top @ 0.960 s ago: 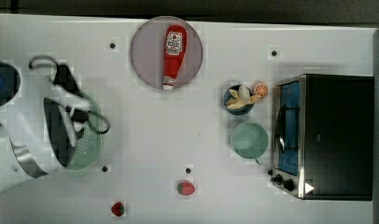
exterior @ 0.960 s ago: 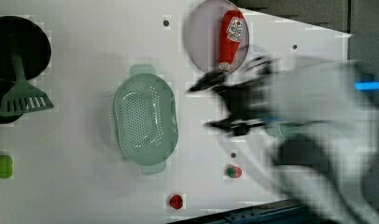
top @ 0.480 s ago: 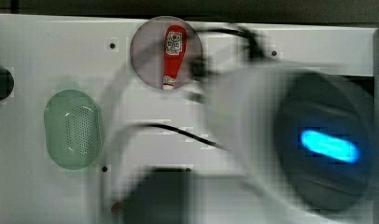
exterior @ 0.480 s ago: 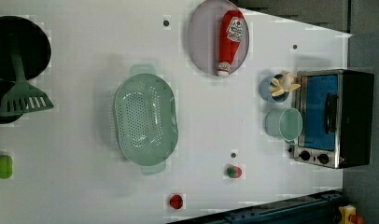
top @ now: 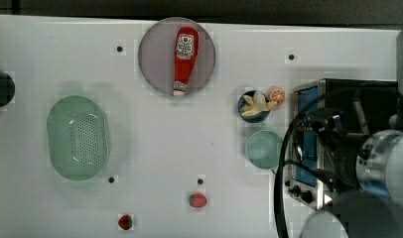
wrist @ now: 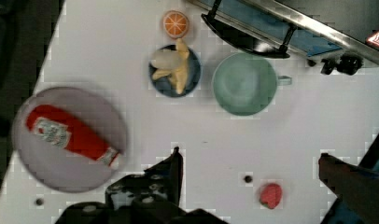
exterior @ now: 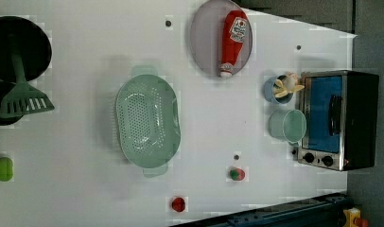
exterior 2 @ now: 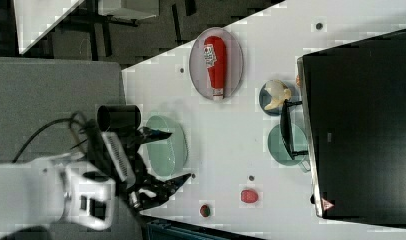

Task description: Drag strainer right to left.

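The strainer (top: 78, 137) rests at the top view's left of the tabletop (top: 155, 144), apparently already dragged. The tool (exterior 2: 163, 159) gapes wide, holding nothing; next comes only retreating clear.

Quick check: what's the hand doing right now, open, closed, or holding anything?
Hand: open, fingers spread wide, holding nothing; the strainer sits free on the table.
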### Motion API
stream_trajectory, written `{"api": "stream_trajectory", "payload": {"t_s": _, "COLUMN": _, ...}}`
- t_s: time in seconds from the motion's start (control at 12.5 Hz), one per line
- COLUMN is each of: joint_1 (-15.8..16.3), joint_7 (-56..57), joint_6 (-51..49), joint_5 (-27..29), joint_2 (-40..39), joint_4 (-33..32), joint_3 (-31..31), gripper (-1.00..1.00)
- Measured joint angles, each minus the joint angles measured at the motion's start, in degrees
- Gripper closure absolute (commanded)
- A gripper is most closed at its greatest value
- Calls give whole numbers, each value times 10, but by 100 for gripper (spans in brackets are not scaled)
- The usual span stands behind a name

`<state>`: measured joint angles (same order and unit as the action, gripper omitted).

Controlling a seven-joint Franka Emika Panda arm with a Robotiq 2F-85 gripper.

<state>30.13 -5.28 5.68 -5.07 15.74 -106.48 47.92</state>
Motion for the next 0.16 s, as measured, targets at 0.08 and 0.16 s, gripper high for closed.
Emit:
{"api": "stream_trajectory", "payload": {"t_s": 0.08, "joint_1": 7, "joint_7": 1, "joint_6": -1, "joint_5": -10, "joint_2": -16, "joint_4": -4, "joint_3": -2, "gripper": -100}}
{"api": "stream_trajectory", "payload": {"t_s": 0.16, "joint_1": 11, "joint_7": 3, "joint_6": 1, "joint_5": -20, "joint_2": -39, "joint_4": -4, "joint_3": -13, "gripper": -100}}
